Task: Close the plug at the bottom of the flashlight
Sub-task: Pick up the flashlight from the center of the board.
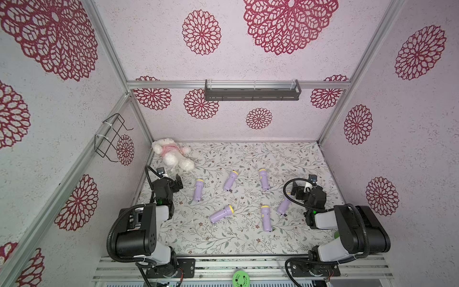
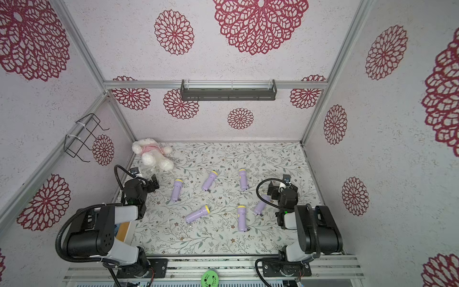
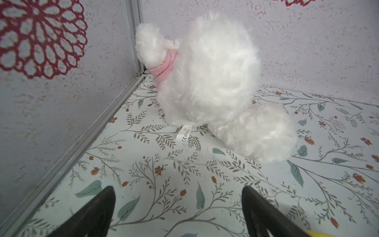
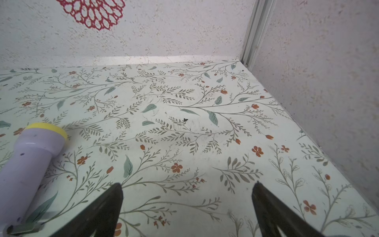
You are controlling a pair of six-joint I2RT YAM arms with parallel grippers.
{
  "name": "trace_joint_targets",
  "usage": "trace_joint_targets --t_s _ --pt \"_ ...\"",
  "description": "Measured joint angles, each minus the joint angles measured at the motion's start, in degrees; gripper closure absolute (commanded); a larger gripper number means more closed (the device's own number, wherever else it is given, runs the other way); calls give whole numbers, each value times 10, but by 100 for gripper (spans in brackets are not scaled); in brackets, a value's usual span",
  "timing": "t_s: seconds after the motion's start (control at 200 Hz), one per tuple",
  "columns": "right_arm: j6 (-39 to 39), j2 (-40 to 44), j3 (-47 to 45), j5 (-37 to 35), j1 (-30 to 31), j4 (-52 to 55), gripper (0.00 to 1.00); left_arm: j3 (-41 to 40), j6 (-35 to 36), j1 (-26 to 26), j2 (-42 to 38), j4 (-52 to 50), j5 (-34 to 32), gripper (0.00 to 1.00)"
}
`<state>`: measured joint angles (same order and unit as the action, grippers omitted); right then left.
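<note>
L gripper near plush toy & R gripper well apart from it, both splayed, empty; flashlight lying on worktop far from toy, plug folded out, so risk = round body rolls/skids if plug pushed w/o other gripper bracing.

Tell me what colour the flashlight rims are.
Yellow rim on lilac flashlight; right wrist view shows it best.
</note>
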<state>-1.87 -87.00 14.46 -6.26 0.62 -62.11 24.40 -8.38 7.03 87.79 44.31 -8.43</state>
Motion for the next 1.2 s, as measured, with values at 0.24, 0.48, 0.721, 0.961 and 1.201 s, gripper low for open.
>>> trace_joint_targets --t_s 0.24,0.48,0.721,0.961,1.201 --pt "0 0 0 0 0 0 1 0 0 0 0 0 0 3" --pt "0 0 0 0 0 0 1 0 0 0 0 0 0 3" --pt "0 0 0 0 0 0 1 0 0 0 0 0 0 3" --pt "0 0 0 0 0 0 1 0 0 0 0 0 0 3" --pt "4 125 0 -11 10 80 1 23 0 -9 -36 -84 -21 3"
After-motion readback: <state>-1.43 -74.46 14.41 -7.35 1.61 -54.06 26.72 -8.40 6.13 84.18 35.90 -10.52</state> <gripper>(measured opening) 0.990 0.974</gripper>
